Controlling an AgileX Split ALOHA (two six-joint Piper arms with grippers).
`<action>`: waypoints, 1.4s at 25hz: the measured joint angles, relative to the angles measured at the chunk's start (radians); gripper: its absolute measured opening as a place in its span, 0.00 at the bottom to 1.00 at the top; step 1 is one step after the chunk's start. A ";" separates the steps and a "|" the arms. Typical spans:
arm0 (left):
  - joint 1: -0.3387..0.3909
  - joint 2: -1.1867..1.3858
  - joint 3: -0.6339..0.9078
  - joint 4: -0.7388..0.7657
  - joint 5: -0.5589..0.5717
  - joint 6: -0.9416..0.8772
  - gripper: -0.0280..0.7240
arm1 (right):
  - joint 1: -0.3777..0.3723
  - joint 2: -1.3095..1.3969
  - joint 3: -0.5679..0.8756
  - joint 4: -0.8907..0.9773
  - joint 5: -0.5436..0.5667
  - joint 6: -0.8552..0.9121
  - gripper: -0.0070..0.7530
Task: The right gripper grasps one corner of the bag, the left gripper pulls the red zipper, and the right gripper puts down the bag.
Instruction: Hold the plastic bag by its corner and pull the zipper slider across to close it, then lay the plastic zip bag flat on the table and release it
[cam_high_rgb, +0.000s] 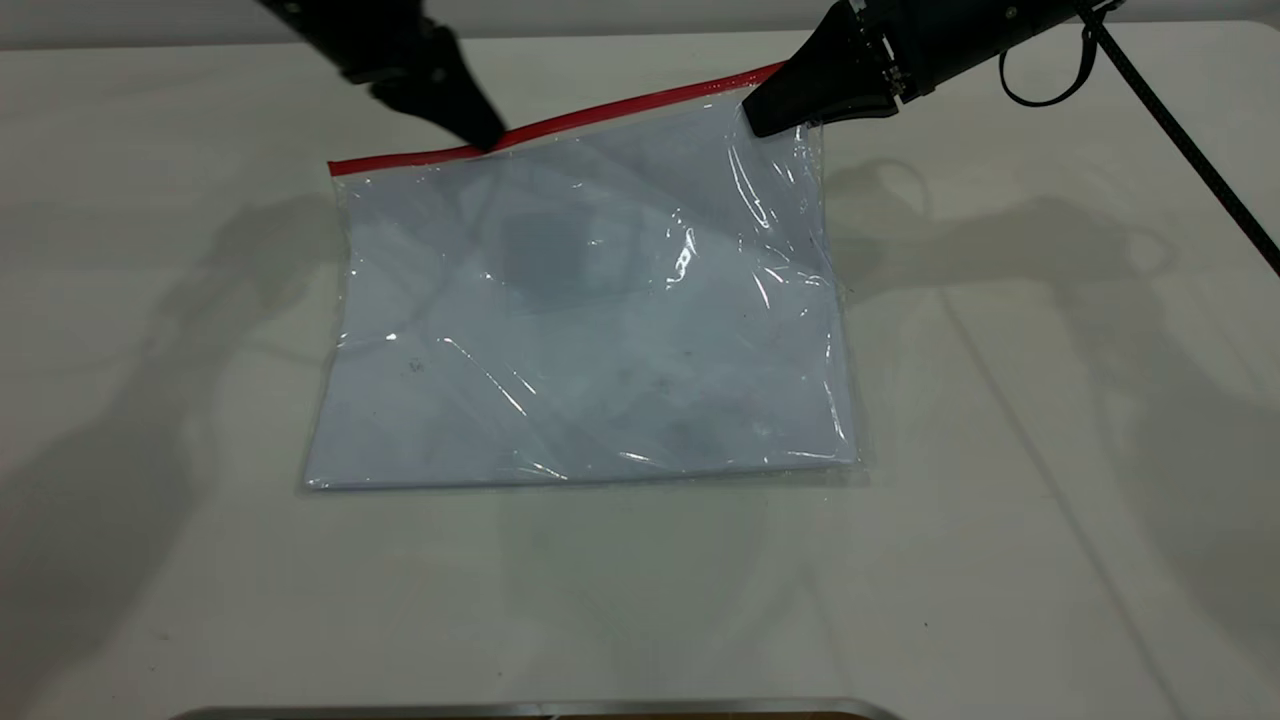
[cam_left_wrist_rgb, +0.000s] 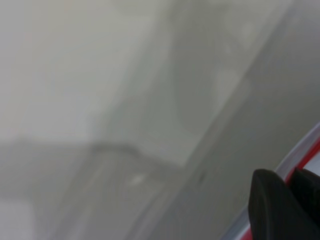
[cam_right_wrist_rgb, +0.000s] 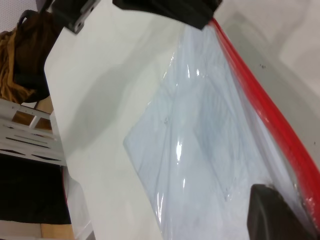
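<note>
Three steps, progress: one looks done, one looks under way, one is left, judging by how things lie.
White desk (cam_high_rgb: 1000, 520): a wide pale tabletop carrying everything.
Bag (cam_high_rgb: 590, 330): a flat rectangular clear plastic pouch with white paper inside, lying in the middle of the desk, nearer the far edge than the near one. Its near long edge rests flat. Its far right part is crinkled and seems drawn up slightly.
Red zipper (cam_high_rgb: 600, 115): a thin bright red strip along the bag's far long edge, rising toward the desk's far right corner.
Right gripper (cam_high_rgb: 765, 115): a black boxy hand with pointed fingers and a looping black cable, at the far edge, right of centre. Its tips are pinched together on the corner (cam_high_rgb: 775, 85) where the red strip meets the shiny short edge. The grasp step therefore looks complete.
Left gripper (cam_high_rgb: 485, 138): a plain black tapering wedge, at the far edge, left of centre. Its tip sits on the red strip, well along it from the held corner. In the left wrist view its dark fingertips (cam_left_wrist_rgb: 272, 210) stand close together at the strip. I judge them closed on it, likely on the slider, though the slider tab itself cannot be made out.
Left to do: whether the seal is open behind the tip cannot be told; any remaining pull, then setting the bag down.
</note>
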 joint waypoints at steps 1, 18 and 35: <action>0.011 0.000 0.000 0.024 0.000 -0.019 0.16 | 0.000 0.000 0.000 0.001 0.000 0.000 0.05; 0.093 0.000 0.000 0.286 -0.002 -0.244 0.16 | 0.000 0.000 0.000 0.015 0.000 0.000 0.05; 0.090 -0.231 0.000 0.011 0.009 -0.228 0.63 | 0.025 -0.035 0.000 -0.344 -0.390 0.088 0.60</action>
